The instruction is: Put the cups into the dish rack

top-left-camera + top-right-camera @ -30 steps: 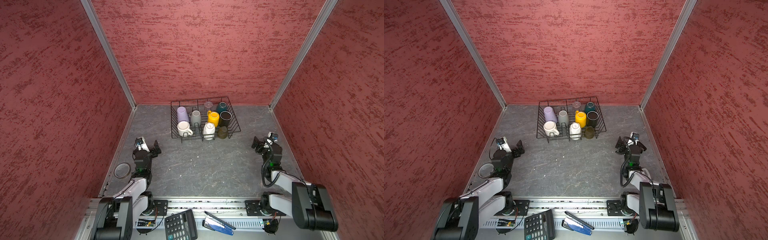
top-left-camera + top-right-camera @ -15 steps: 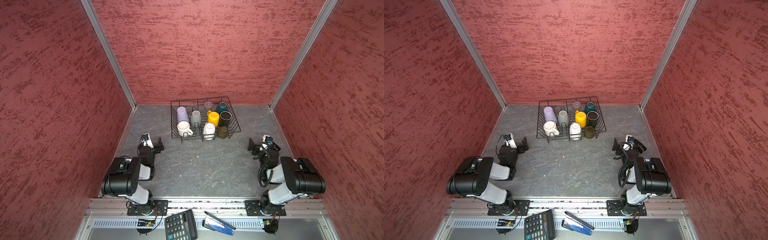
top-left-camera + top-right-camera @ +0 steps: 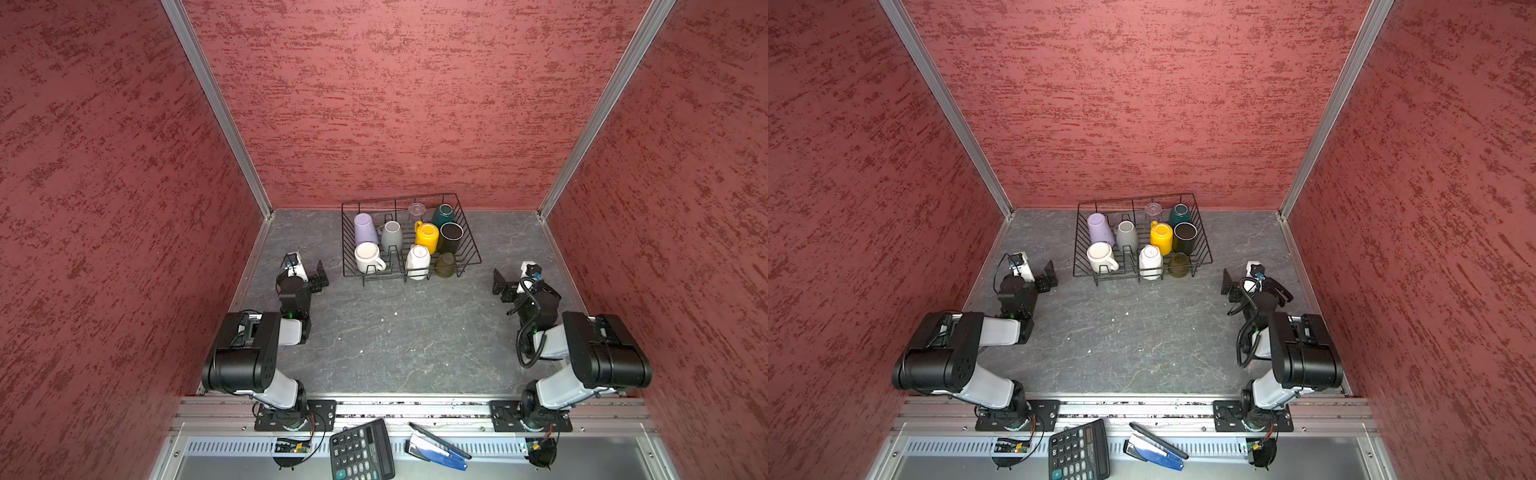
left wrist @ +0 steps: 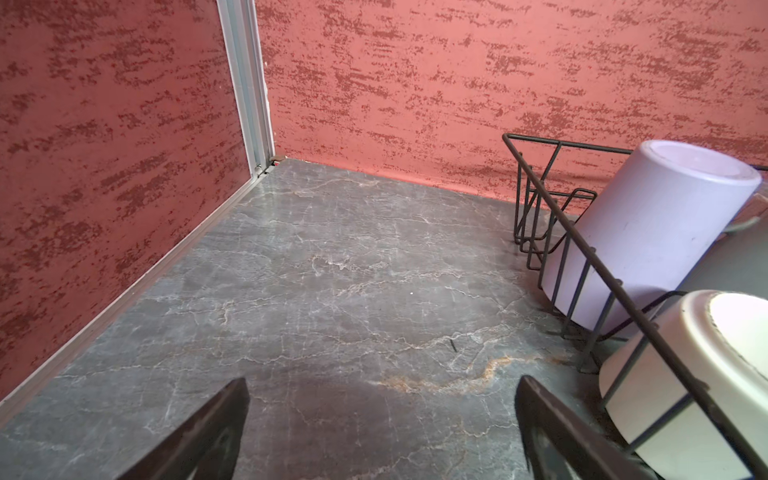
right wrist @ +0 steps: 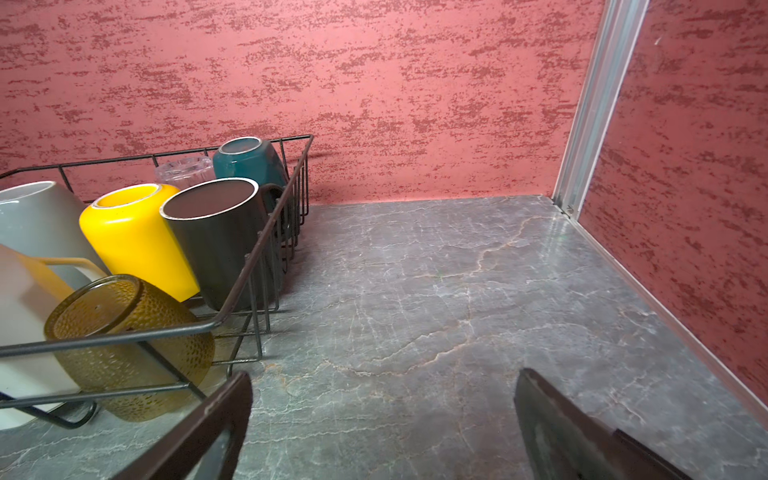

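Enclosure: red textured walls (image 3: 395, 104) on three sides, over a grey marbled tabletop (image 3: 395, 332).

Arms: two, folded low at the near corners. In the wrist views I see the left gripper (image 4: 382, 399) and the right gripper (image 5: 384, 378) each with jaws spread wide over bare tabletop, holding nothing. Each sits just beside a front corner of the rack without touching it.

Dish rack (image 3: 343, 241): black wire, at the far middle of the tabletop, close to the back wall.

Calculator (image 3: 361, 451) and blue stapler (image 3: 438, 451): on the metal ledge at the near edge.

Cups, all inside the rack; I count nine.
- Back: clear glass (image 3: 417, 211), teal mug (image 3: 442, 215).
- Middle: lavender tumbler (image 3: 365, 228) leaning bottom-up, grey mug (image 3: 391, 235), yellow mug (image 3: 427, 237), black mug (image 3: 451, 237).
- Front: white mug (image 3: 368, 257), second white mug (image 3: 417, 262), olive glass (image 3: 445, 264) tilted in the front right corner.
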